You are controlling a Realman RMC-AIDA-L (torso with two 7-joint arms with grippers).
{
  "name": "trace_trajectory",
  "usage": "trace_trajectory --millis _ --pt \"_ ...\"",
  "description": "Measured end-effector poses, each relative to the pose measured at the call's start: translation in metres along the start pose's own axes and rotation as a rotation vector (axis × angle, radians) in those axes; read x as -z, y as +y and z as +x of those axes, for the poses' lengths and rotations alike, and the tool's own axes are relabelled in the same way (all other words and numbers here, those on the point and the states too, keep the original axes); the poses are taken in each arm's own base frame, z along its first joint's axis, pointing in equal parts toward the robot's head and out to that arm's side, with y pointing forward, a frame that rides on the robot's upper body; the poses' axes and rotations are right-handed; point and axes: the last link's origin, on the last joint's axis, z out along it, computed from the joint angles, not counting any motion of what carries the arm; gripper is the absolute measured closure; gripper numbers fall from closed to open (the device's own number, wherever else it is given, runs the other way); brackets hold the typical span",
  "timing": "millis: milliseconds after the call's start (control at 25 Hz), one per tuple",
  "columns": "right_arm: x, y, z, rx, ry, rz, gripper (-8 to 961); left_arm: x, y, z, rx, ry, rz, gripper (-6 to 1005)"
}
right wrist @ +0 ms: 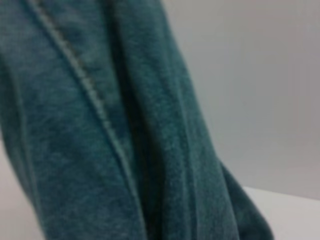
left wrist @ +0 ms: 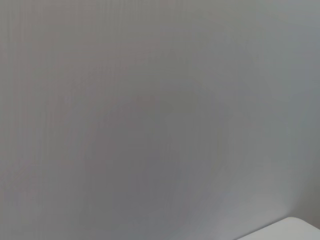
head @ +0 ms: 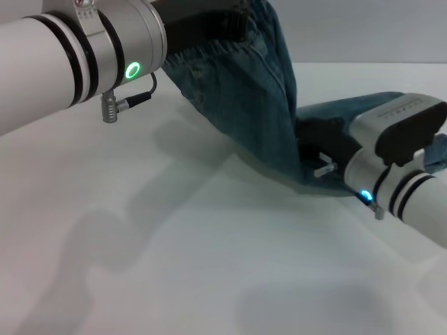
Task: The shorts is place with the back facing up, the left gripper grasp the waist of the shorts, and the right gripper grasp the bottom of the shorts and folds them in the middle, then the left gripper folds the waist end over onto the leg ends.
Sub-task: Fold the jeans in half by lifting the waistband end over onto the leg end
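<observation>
The blue denim shorts (head: 255, 105) are partly lifted off the white table (head: 174, 244), stretched between my two grippers. My left gripper (head: 209, 24), at the top of the head view, is shut on the gathered waist (head: 209, 54) and holds it high. My right gripper (head: 328, 150), at the right and low near the table, is shut on the bottom of the shorts (head: 349, 112), its fingertips buried in the cloth. Denim with a stitched seam (right wrist: 85, 85) fills the right wrist view. The left wrist view holds only a plain grey surface, with no shorts and no fingers.
A fold of the shorts touches the table below my right gripper (head: 314, 187). The table stretches bare to the front and left in the head view. A white table corner (left wrist: 290, 230) shows in the left wrist view.
</observation>
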Motion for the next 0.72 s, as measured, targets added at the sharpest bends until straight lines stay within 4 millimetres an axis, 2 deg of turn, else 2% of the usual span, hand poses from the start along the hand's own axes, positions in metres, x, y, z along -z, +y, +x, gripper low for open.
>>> trace_trajectory --millis 480,720 --pt "-0.023 0.029 -0.012 0.014 0.061 -0.103 955 -0.005 0.001 -0.006 0.006 -0.009 -0.005 966" --pt "-0.024 0.041 -0.009 0.031 0.072 -0.142 955 -0.006 0.007 -0.009 0.012 -0.005 -0.023 966"
